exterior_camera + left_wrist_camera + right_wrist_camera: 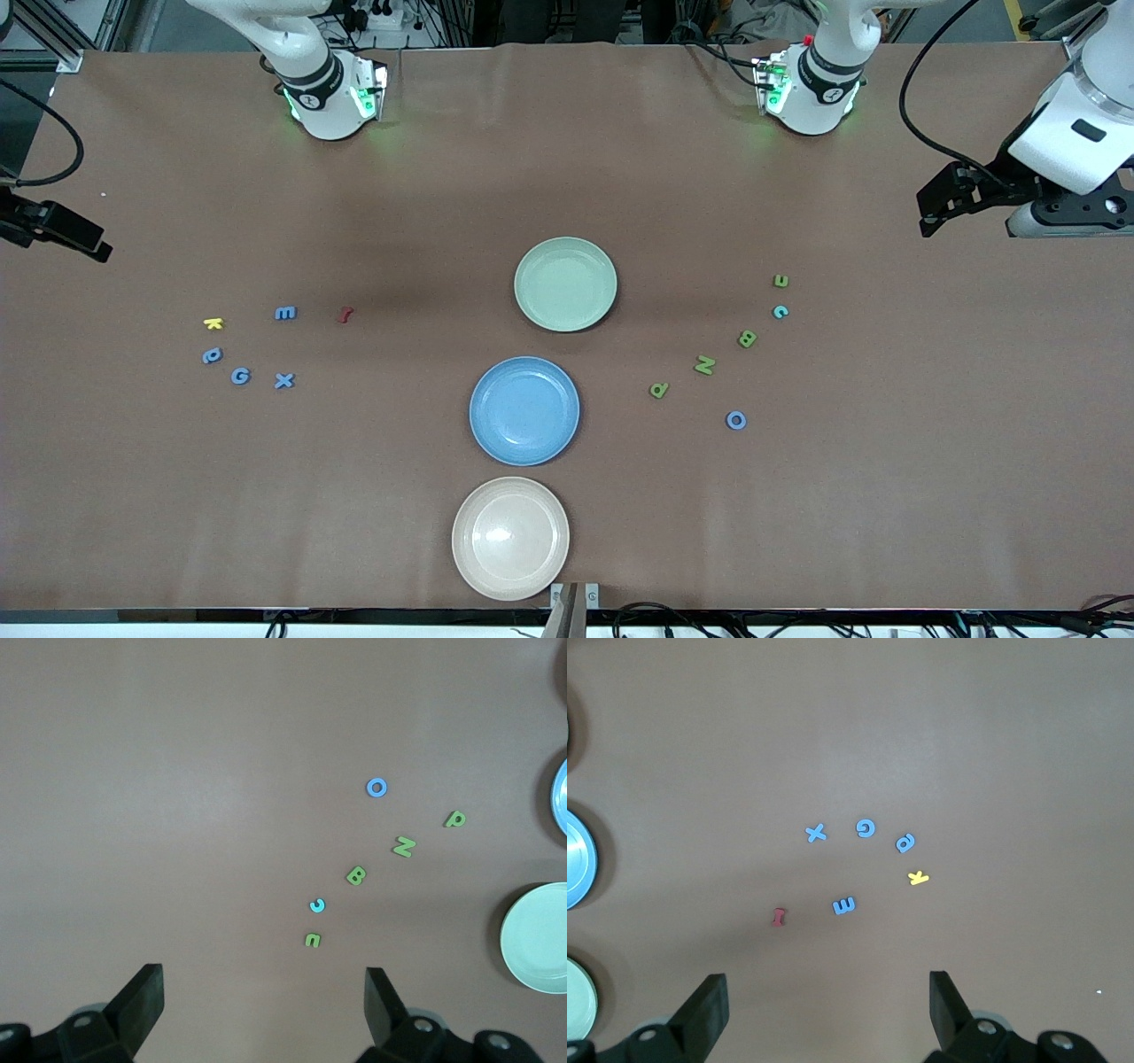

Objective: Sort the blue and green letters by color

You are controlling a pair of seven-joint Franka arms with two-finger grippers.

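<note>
Two wide-open grippers, left (264, 1005) and right (828, 1010), hover over matte brown table (399, 221), flat foam blue and green letters (356, 874) ahead; only the front view shows three smooth round plates (565, 283) whole.

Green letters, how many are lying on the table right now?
4, all toward the left arm's end of the table, in a curved row: n farthest from the front camera, then B, N and P nearest. None seems hidden.
</note>
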